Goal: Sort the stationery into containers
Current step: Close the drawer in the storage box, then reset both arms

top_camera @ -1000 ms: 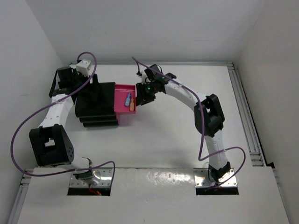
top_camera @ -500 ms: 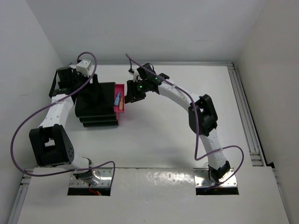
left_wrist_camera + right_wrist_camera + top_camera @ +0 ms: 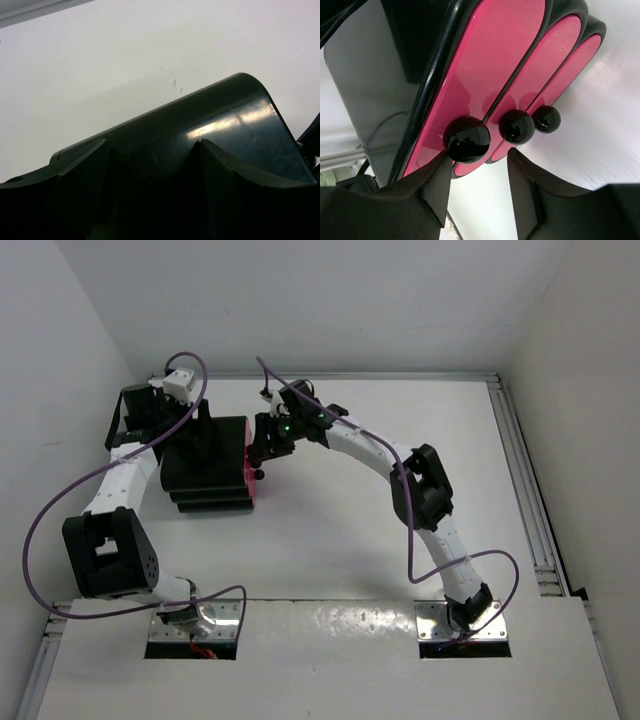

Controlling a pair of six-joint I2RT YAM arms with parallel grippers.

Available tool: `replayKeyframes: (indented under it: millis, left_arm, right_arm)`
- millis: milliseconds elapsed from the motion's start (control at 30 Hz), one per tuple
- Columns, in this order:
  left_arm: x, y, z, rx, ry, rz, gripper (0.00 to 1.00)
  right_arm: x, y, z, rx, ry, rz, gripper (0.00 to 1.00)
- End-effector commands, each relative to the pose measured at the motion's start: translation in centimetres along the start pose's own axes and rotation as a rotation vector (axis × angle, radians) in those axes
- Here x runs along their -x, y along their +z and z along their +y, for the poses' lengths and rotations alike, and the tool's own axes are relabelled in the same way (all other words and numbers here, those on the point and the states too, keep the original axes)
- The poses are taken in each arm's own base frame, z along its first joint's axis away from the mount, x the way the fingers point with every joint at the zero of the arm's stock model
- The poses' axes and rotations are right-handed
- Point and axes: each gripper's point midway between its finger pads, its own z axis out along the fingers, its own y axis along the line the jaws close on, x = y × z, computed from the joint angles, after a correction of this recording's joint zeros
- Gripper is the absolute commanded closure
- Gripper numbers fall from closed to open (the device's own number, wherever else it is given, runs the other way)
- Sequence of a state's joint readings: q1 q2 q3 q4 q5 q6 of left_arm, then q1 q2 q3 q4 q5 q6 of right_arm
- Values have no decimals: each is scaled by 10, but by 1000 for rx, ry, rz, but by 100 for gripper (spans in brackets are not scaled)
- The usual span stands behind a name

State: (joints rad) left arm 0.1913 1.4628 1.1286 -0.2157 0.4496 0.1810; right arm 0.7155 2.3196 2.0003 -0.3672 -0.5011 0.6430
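Note:
The black stepped box [image 3: 205, 468] stands at the far left of the table, its three pink drawer fronts [image 3: 505, 65] all flush and shut. Each front carries a round black knob; the top knob [image 3: 466, 139] is nearest. My right gripper [image 3: 477, 170] is open, its left finger [image 3: 420, 195] touching under the top knob, and it shows in the top view [image 3: 262, 452] right at the drawer fronts. My left gripper [image 3: 155, 165] is open, its fingers spread against the box's glossy black top [image 3: 230, 120]. No pens or highlighters are in view.
White walls close in behind and at both sides. A metal rail [image 3: 525, 490] runs along the table's right edge. My left arm's purple cable [image 3: 270, 375] loops above the box.
My right gripper moved left and pushed the open pink drawer, with its pens, back into the box until it shut. The left arm has not moved.

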Motion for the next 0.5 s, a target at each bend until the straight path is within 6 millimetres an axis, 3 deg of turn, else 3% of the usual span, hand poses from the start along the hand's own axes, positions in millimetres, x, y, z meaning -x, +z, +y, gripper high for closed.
replayKeyframes:
  millis: [0, 167, 200, 233, 300, 333, 467]
  left_arm:
    - [-131, -17, -28, -57, -167, 441, 21]
    - [-116, -13, -29, -76, -160, 417, 20]
    - [-106, -13, -28, -68, -148, 404, 13]
    - [-82, -12, -22, -49, -113, 361, 10]
    - [-57, -13, -17, -9, -81, 318, 2]
    - [-35, -13, -20, -15, -59, 288, 0]
    - [-1, -12, -29, 21, -58, 279, 0]
  right_arm:
    - [28, -7, 35, 85, -65, -85, 52]
    - [40, -43, 17, 35, -40, -120, 47]
    - [45, -54, 13, 21, -41, -134, 46]
    - [50, -75, 14, 9, -40, -152, 44]
    - [58, -107, -8, -47, -50, -185, 34]
    - [62, -132, -6, -70, -58, -201, 28]
    - [70, -210, -61, -243, -67, -247, 2]
